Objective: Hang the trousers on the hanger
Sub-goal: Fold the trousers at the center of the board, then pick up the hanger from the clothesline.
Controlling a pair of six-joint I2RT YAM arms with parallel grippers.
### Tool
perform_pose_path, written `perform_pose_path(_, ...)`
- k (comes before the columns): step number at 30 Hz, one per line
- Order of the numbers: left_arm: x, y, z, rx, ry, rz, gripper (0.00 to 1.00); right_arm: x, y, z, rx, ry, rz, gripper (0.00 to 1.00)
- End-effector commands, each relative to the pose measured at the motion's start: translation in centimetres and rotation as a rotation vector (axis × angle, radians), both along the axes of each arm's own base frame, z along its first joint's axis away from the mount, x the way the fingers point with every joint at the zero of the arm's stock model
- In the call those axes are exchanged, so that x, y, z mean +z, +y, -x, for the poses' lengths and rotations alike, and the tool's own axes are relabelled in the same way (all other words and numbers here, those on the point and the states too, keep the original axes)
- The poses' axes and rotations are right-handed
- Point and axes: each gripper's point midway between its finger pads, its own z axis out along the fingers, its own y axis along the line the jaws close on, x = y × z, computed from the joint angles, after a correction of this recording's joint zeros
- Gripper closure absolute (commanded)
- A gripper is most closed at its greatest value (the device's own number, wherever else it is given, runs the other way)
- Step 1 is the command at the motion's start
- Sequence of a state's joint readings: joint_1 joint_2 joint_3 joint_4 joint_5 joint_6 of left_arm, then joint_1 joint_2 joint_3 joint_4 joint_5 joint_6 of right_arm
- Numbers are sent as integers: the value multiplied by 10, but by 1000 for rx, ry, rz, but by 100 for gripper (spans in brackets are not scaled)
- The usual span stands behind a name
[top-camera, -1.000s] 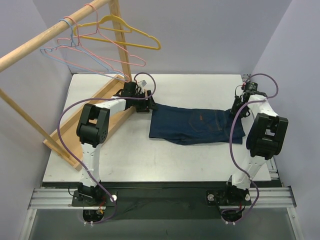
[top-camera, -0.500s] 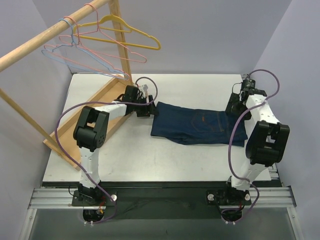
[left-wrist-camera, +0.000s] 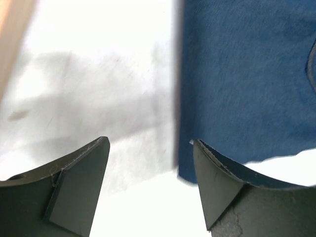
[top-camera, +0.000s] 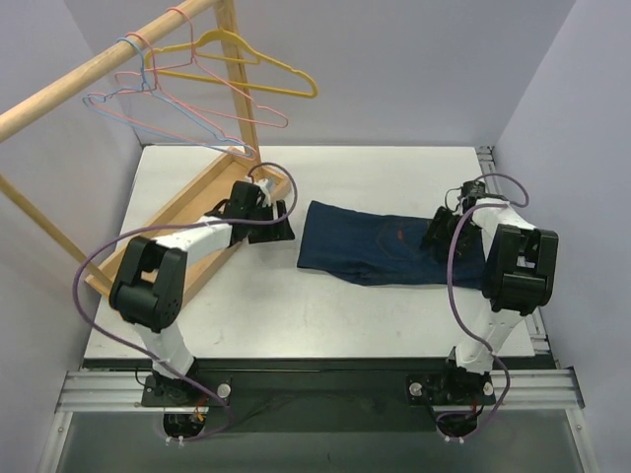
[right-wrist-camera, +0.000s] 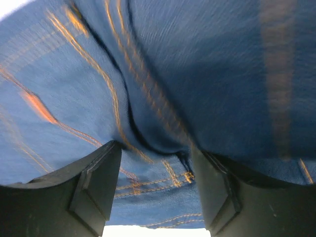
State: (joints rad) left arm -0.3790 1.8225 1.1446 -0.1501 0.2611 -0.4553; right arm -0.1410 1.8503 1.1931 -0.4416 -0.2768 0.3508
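Beside the trousers (top-camera: 380,248) (folded flat) the left jaws gape; the right jaws gape over the denim

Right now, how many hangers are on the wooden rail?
4 on the wooden rail: yellow hanger rightmost, light-blue hanger leftmost, two pink hangers between. Wires overlap, so another could hide.

White table (top-camera: 375,168) with folded navy trousers (top-camera: 365,246) flat at centre-right, wooden rack base (top-camera: 173,209) along its left edge.

Yellow hanger (top-camera: 271,61) and pink hangers (top-camera: 258,101) on wooden rack (top-camera: 99,69); white table (top-camera: 375,296).
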Motion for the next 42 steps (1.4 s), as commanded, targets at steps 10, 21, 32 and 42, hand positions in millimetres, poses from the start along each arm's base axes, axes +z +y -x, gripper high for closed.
perform_pose_path(10, 130, 103, 62, 297, -287, -184, 21, -16, -2, 14, -77, 97, -52, 36)
perform_pose_path(21, 222, 157, 107, 436, -358, -219, 25, -7, 7, 7, -32, 59, -64, 36)
perform_pose_path(32, 361, 188, 51, 640, -544, -35, 25, -4, 14, 6, -11, 43, -69, 36)
perform_pose_path(42, 408, 183, 7, 686, -656, 196, 25, -4, 20, 7, 4, 36, -83, 36)
